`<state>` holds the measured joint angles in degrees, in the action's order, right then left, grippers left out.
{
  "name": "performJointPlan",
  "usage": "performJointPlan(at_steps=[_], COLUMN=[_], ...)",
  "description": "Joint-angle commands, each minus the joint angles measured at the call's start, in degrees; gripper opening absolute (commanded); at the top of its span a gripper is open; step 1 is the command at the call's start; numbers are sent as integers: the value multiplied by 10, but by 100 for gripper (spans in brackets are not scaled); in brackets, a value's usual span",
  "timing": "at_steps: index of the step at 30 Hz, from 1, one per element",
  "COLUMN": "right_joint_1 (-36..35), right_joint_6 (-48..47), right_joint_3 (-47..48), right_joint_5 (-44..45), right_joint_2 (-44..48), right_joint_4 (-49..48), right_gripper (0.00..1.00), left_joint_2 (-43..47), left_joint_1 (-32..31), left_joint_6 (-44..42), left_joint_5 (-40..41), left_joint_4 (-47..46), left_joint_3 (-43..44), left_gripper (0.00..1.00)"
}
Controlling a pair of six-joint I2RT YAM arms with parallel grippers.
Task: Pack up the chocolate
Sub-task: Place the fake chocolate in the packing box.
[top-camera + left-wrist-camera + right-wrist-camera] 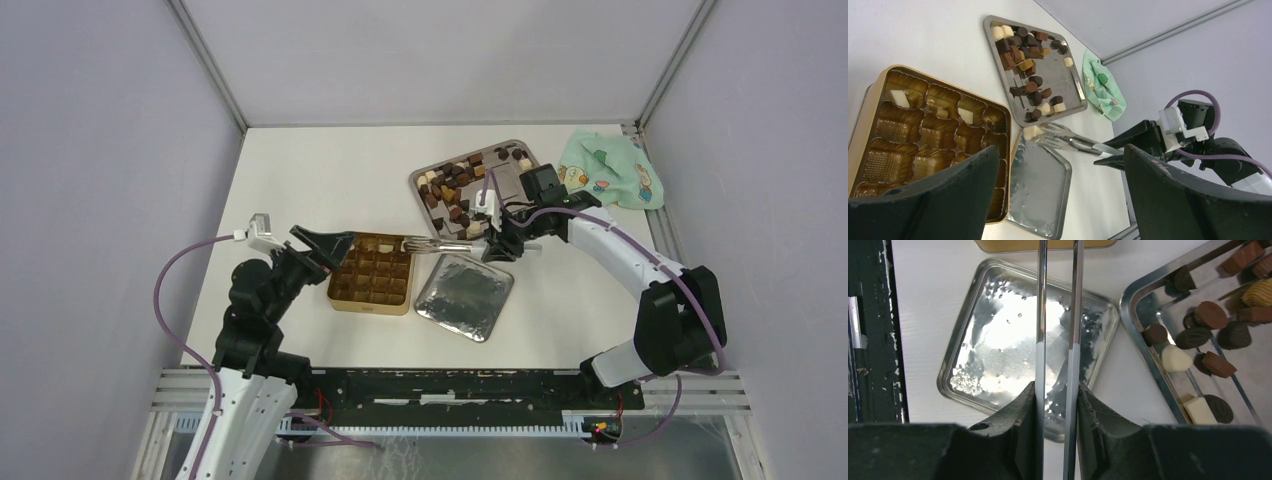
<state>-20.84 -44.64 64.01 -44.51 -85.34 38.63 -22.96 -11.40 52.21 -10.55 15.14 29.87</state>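
Note:
Loose chocolate (462,180) in dark brown, light brown and cream-white lies in a silver tray (413,181) at the back right. The gold gridded tin (368,307) sits mid-table with a few cream pieces (898,97) in its cells. My right gripper (497,241) is shut on the long silver tongs (443,245), seen between its fingers in the right wrist view as tongs (1042,315). The tong tips pinch one cream-white piece (1030,132) at the tin's back right corner. My left gripper (333,247) stands open and holds nothing at the tin's left edge.
A silver lid (465,295) lies right of the tin, under the tongs. A green patterned cloth (610,170) is bunched at the back right corner. Grey walls close in the table on three sides.

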Motion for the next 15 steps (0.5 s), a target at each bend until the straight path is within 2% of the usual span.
performJointPlan(at_steps=[1, 15], right_joint_1=[-31, -78], right_joint_6=[3, 42], right_joint_3=[-15, 14], right_joint_5=[27, 85], right_joint_2=[22, -22], right_joint_4=[-32, -48], right_gripper=[0, 8], left_joint_2=[13, 17], left_joint_1=[-1, -1], left_joint_6=[20, 22], left_joint_5=[9, 11], left_joint_4=[7, 9], left_joint_3=[-3, -2], left_gripper=[98, 97])
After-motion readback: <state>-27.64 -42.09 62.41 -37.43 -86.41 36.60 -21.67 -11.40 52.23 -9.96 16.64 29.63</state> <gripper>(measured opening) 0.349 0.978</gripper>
